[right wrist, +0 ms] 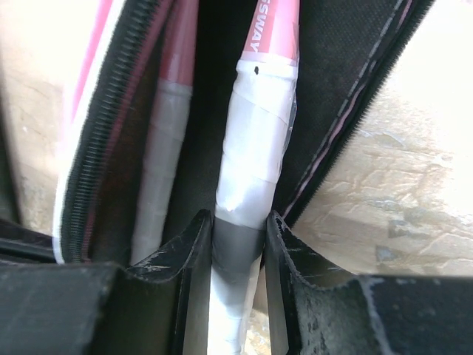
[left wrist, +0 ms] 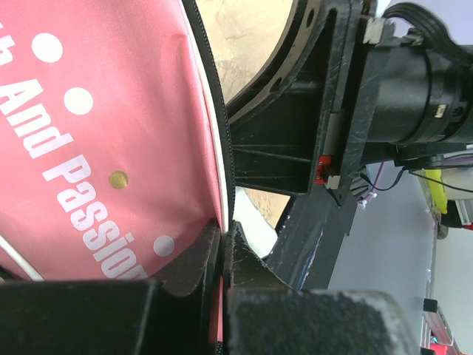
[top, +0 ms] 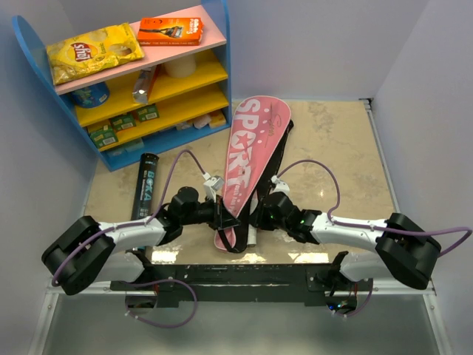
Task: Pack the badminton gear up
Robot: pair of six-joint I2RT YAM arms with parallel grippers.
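Pink "SPORT" racket cover [top: 255,148], fabric with black zip edging, lies mid-bench [top: 332,148]. A black tube [top: 145,185] lies to its left, and a blue shelf unit [top: 29,41] behind carries a yellow chip bag [top: 92,52] and an orange box [top: 170,31]. Left end effector [left wrist: 222,255] is clenched on the cover's zip edge. Right end effector [right wrist: 238,229] grasps the white-taped handle of a racket [right wrist: 255,126] in the black-lined opening, with a second handle [right wrist: 166,140] alongside that only the right wrist view shows.

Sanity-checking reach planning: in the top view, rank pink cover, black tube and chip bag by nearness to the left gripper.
1. Pink cover, its edge pinched in the left gripper.
2. Black tube, off to its left.
3. Chip bag, far back on the shelf top.
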